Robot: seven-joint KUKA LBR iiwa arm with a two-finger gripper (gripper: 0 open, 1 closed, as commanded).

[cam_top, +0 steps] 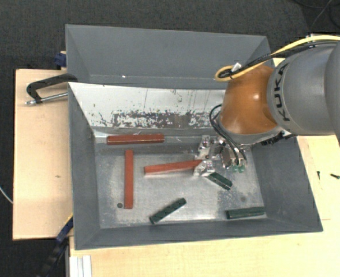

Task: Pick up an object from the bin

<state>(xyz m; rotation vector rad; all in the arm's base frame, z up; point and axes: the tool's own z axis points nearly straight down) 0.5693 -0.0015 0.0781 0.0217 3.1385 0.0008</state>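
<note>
The end effector (209, 165) is at the red stick's (168, 168) 3 o'clock end; open or closed, I cannot tell.

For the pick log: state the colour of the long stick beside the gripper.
Red-brown; the long flat stick by the gripper shows best in the camera view.

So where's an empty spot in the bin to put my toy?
Bare floor lies between the left red stick, the middle red stick and the slanted green bar. It's crowded on the right, under the arm.
</note>
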